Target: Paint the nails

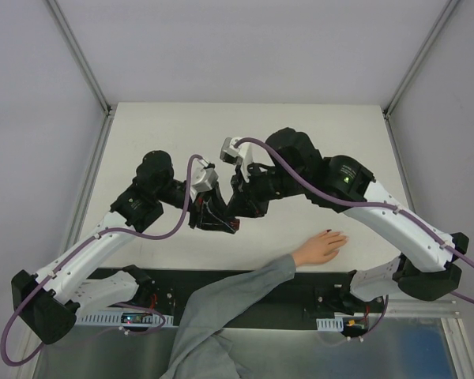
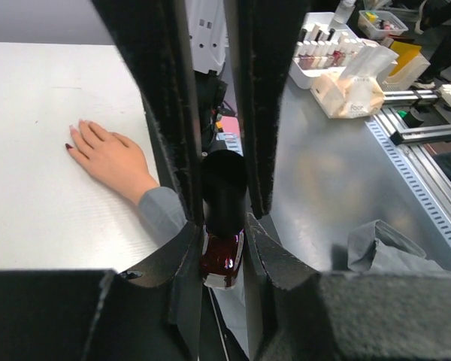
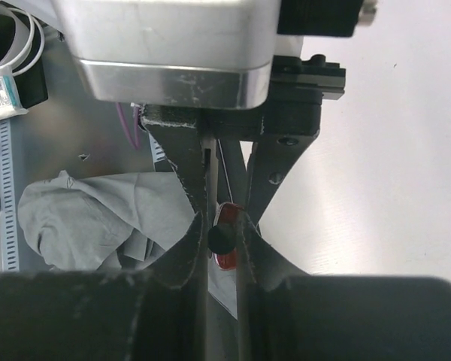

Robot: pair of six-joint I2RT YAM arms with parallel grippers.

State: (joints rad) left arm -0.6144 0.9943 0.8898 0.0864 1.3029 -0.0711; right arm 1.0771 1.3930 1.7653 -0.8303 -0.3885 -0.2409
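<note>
Keeping the bottle [image 2: 221,265] upright and twisting the cap [image 2: 224,188] straight off looks right, no tilt. Top view: hand [image 1: 320,249] flat, lower right. Left wrist: my left gripper [image 2: 223,252] pinches the bottle tight; nails [image 2: 70,146] mid-left. Right wrist: my right gripper [image 3: 222,235] is closed on the black cap.

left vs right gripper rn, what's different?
The left gripper clamps the bottle by its dark red glass body, while the right gripper pinches only the black cap. The left gripper comes in from the bottle's base end, the right gripper from the cap end. Shared: both are shut on the same bottle, away from the hand.
</note>
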